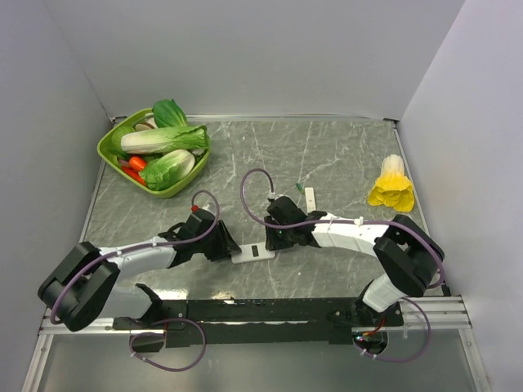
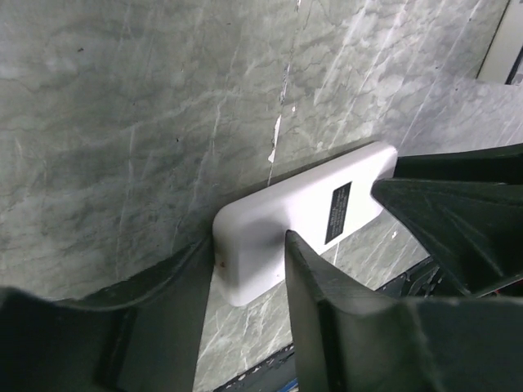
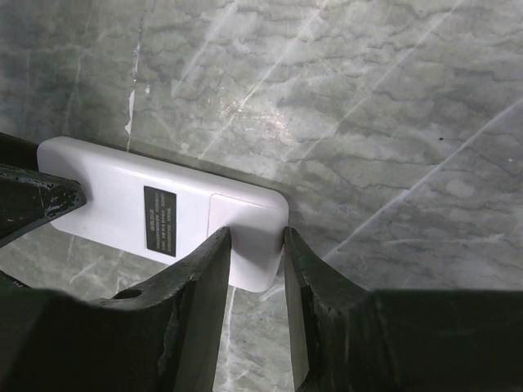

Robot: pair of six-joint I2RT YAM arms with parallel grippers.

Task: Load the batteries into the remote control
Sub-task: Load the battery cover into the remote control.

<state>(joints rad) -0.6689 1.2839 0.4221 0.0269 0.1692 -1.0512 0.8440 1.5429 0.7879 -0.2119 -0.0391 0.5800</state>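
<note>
One remote control (image 1: 255, 254) lay on the counter (image 1: 327, 155), the left jaws closing at one end. Right jaws were held narrowly parted at its other end.

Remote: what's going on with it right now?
The remote lies white back up on the table, between the two arms. The left gripper is closing at one end. The right gripper has its fingers at the other end, by the cover panel, but whether it grips is unclear. The cover looks still on.
</note>
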